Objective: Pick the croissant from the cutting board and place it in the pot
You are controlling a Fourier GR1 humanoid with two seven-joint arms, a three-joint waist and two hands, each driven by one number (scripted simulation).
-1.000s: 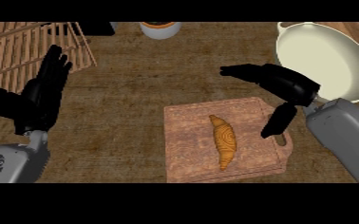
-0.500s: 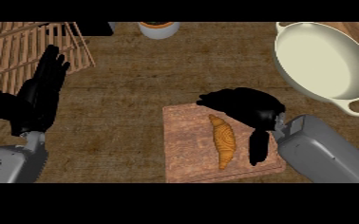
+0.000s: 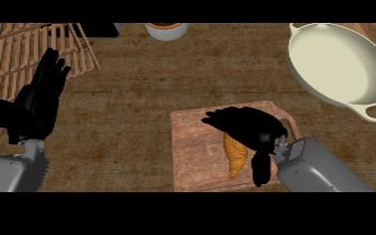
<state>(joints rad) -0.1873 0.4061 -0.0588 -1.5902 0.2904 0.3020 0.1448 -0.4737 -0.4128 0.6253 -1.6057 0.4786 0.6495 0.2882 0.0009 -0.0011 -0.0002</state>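
With no writing showing anywhere, the cream pot (image 3: pixel 330 64) is sitting at the counter's right, while on the cutting board (image 3: pixel 198 149) the right hand (image 3: pixel 246 127) is arching, fingers curled, over the croissant's (image 3: pixel 236 157) upper end, and the left hand (image 3: pixel 40 97) is resting open at left.

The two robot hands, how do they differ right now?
The left robot hand rests open at the view's left, fingers straight, touching nothing; the right robot hand is curled down over the croissant on the cutting board. Both are black on grey forearms.
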